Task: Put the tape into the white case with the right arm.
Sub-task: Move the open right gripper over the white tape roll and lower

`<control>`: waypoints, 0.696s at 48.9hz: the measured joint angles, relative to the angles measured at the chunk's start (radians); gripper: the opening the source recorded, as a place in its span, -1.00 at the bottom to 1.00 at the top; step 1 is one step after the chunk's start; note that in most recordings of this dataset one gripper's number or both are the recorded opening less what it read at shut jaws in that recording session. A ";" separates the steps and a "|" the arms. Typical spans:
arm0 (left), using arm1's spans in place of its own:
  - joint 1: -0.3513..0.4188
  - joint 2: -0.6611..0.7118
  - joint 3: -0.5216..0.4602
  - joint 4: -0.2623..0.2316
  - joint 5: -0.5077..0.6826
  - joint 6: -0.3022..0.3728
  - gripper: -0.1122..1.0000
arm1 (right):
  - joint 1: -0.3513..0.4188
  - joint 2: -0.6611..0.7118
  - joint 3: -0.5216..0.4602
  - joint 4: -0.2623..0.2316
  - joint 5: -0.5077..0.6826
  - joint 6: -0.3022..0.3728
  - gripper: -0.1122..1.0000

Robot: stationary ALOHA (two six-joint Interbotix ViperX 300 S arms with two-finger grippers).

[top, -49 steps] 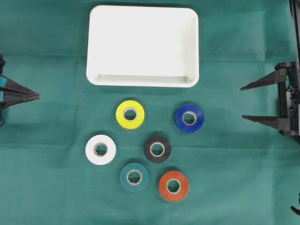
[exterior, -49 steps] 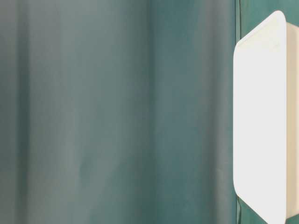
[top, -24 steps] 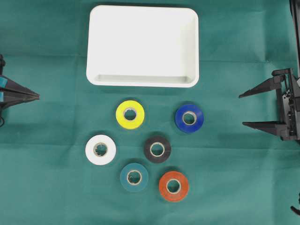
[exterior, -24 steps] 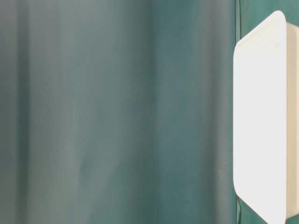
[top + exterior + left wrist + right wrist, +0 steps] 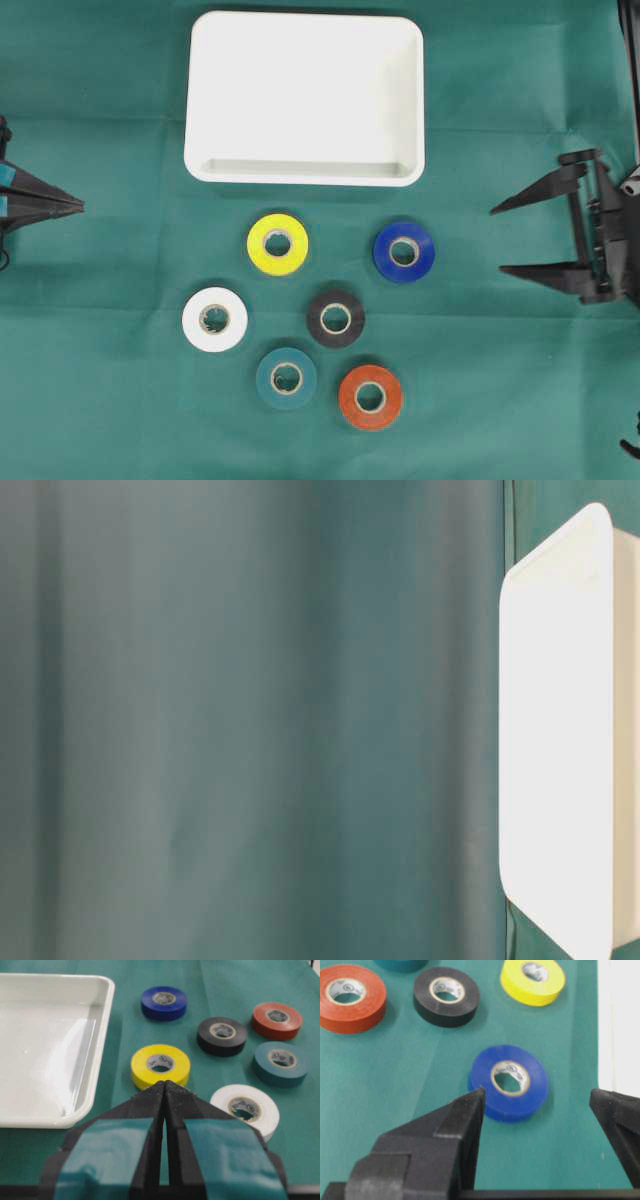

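Tape first: the blue roll (image 5: 509, 1082) lies flat on the counter (image 5: 120, 400) dead ahead of my right claw (image 5: 507, 239), well apart from the tips, and nothing is held. My fingers (image 5: 462, 1125) stand spread wide, released, framing that roll in the wrist view. I judge this the approach step: no roll lifted, the case (image 5: 305, 97) bare.

Next I would need to reach toward nine o'clock in the overhead view, come down with one finger either side of the roll, and clench across its width before carrying it to the case at about eleven o'clock from it.

The blue roll looks a squat ring, glossy sides, pale core with a printed label. The black roll (image 5: 335, 318) sits at its seven o'clock, yellow (image 5: 277, 243) at nine; both stand apart from it.

My left claw (image 5: 165, 1091) rests clenched at the far edge, off duty.
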 measured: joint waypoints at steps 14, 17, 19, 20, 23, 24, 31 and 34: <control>0.000 0.000 0.015 0.002 0.000 0.000 -0.79 | 0.003 0.295 -0.195 0.000 -0.063 -0.002 0.41; 0.000 0.000 0.017 0.000 -0.002 0.000 -0.79 | 0.005 0.351 -0.236 0.000 -0.069 -0.002 0.41; 0.000 0.000 0.017 0.000 0.000 0.000 -0.79 | 0.009 0.396 -0.273 0.000 -0.071 -0.005 0.42; 0.000 0.000 0.017 0.000 0.000 0.000 -0.79 | 0.012 0.420 -0.293 0.000 -0.072 -0.005 0.42; 0.000 0.000 0.018 0.000 0.000 0.000 -0.79 | 0.023 0.486 -0.348 0.000 -0.072 -0.005 0.41; 0.000 0.000 0.018 0.000 0.000 0.000 -0.79 | 0.026 0.508 -0.367 0.000 -0.072 -0.005 0.41; 0.000 -0.002 0.029 0.002 0.000 -0.002 -0.79 | 0.054 0.657 -0.500 0.000 -0.072 -0.005 0.41; 0.000 -0.008 0.035 0.000 0.000 -0.002 -0.79 | 0.061 0.713 -0.552 0.000 -0.074 -0.005 0.41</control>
